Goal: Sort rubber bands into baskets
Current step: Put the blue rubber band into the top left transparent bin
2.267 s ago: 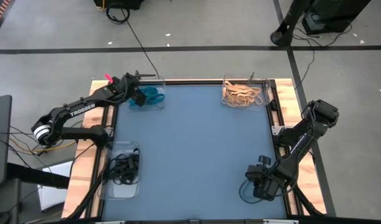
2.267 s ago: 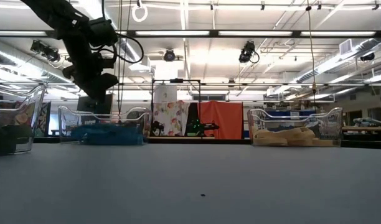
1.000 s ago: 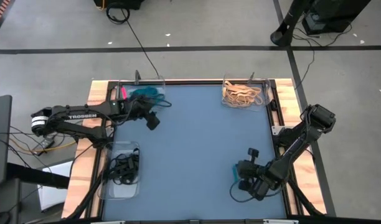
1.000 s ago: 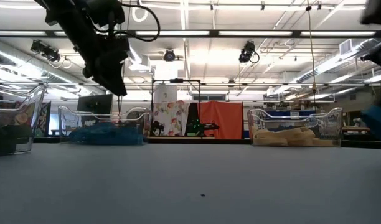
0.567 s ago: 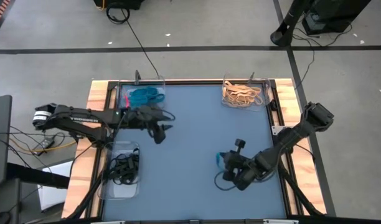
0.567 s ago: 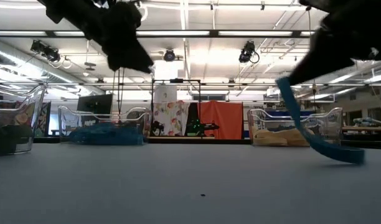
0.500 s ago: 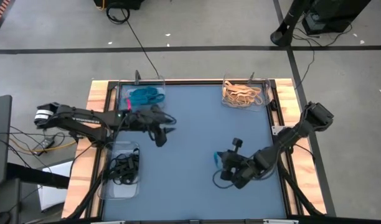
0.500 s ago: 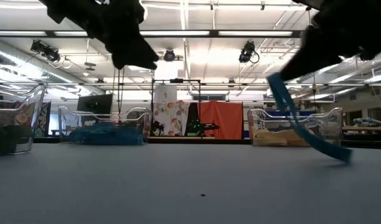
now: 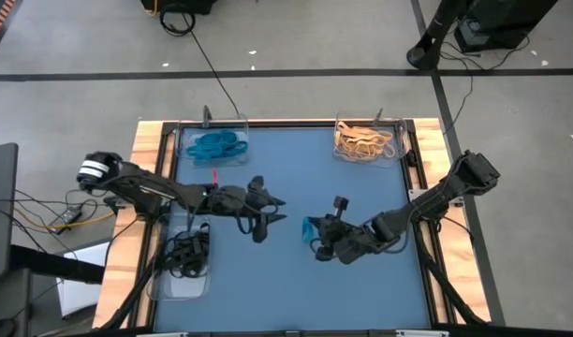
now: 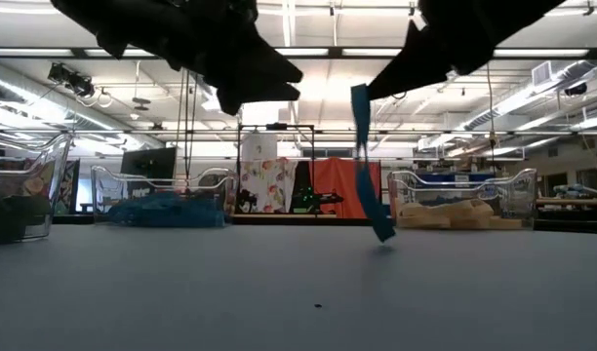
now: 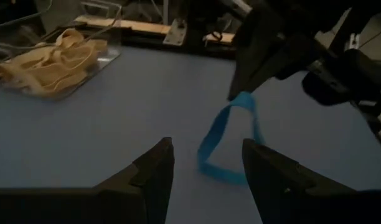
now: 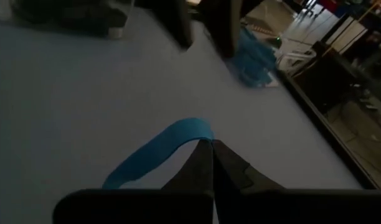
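My right gripper point(image 9: 314, 229) is shut on a teal-blue rubber band point(image 10: 367, 156) over the middle of the blue table. My left gripper point(image 9: 279, 210) stands open just left of it, pointing at the band; in the left wrist view its fingers frame the band's loop point(image 11: 231, 140) without touching. Three clear baskets rest on the table. One at the far left point(image 9: 214, 145) holds teal bands, one at the far right point(image 9: 366, 140) holds tan bands, and one at the near left point(image 9: 183, 253) holds black bands. My right gripper pinches the band's upper end point(image 12: 202, 132) between its two fingertips. The fingers come slanting down from the table's right side. The band hangs below them as a flattened loop, nearly upright. Whether its lower end point(image 10: 381, 234) touches the table I cannot tell.
Wooden rails point(image 9: 416, 159) edge the table. The two arms face each other closely at the centre. Cables lie on the floor beyond the far edge.
My right gripper has swung from the near right toward the table's centre and risen, after closing. The band trailed slanting behind it and now hangs nearly upright. My left gripper has gone from the far-left basket toward the centre, tipping up toward level, still open.
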